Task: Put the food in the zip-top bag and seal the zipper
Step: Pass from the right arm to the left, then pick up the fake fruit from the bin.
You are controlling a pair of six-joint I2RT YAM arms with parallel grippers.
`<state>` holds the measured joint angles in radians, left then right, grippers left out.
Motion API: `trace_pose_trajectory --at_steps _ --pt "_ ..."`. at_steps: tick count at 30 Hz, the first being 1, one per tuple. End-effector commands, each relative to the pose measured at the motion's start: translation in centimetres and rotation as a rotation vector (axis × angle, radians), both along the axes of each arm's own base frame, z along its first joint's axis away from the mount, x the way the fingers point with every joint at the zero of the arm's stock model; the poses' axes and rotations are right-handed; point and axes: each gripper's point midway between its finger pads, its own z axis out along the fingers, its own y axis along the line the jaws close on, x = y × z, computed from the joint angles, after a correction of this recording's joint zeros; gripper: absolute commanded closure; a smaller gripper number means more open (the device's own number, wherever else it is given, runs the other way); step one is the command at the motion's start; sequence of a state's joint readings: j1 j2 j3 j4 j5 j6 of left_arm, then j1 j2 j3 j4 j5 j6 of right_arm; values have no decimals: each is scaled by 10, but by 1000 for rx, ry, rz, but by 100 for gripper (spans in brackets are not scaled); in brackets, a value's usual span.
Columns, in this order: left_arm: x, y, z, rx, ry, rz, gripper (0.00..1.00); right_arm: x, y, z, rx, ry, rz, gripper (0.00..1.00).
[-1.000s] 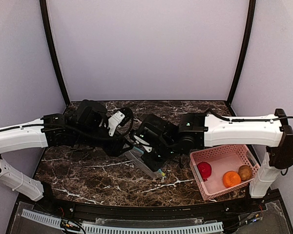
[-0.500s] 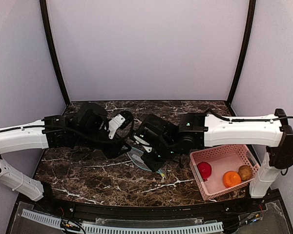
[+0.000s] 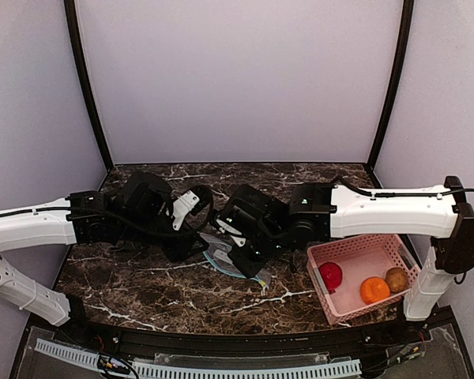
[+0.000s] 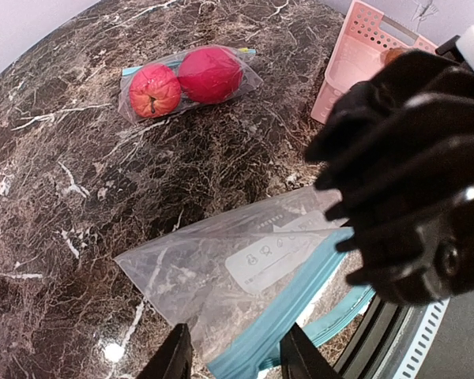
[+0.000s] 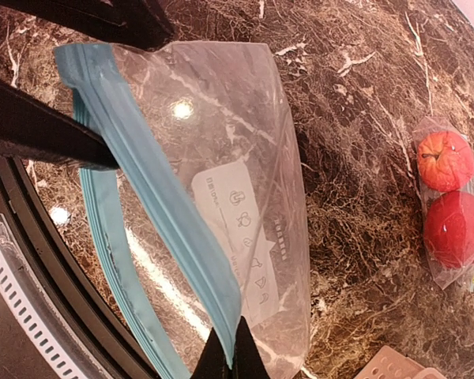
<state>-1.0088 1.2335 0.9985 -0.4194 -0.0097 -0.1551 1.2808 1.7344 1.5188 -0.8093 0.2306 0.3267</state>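
Pinching clear, blue-zippered bag (image 5: pixel 221 158): right gripper (image 5: pixel 227 351) clamped tight; left gripper (image 4: pixel 235 359) agape, straddling edge.

Counter: dark brown-black marble (image 3: pixel 142 292) with white veins, polished, running to the walls on three sides.
Back wall: a plain pale lavender panel (image 3: pixel 237 79), matte and unmarked.
Side walls: a left wall (image 3: pixel 24 118) and a right wall (image 3: pixel 450 95) of the same pale tone, slanting outward toward the near side.
Corner posts: a black left post (image 3: pixel 88 87) and a black right post (image 3: pixel 389 87), where the back wall meets the sides.
Near edge: a black rail (image 3: pixel 221 341) along the counter front, with a white slotted duct (image 3: pixel 197 369) just below it.
Light: soft and even, with a small bright glint (image 4: pixel 113 352) on the stone.
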Motion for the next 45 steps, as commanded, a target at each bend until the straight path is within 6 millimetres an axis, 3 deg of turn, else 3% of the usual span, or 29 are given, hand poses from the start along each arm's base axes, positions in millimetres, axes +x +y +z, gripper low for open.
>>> trace_pose_trajectory --at_steps 1,9,21,25,31,34,37,45 --pt "-4 6 -2 15 7 0 65 1 8 17 57 -6 -4 100" --pt "-4 5 -4 21 13 -5 82 1 7 18 60 -11 -11 100" --pt "-5 8 -6 24 27 11 99 17 -2 12 50 -21 -97 100" --pt "-1 15 -8 28 45 83 99 20 -6 18 73 -28 -120 84" --pt "8 27 -10 0 94 256 99 13 -17 37 146 -13 -140 41" --pt "10 29 -12 -22 125 315 99 11 -41 40 149 -2 -212 29" --pt "11 30 -14 -41 143 352 99 9 -78 37 147 17 -327 19" --pt "9 28 -24 -81 199 401 99 16 -199 -23 87 164 -729 8"
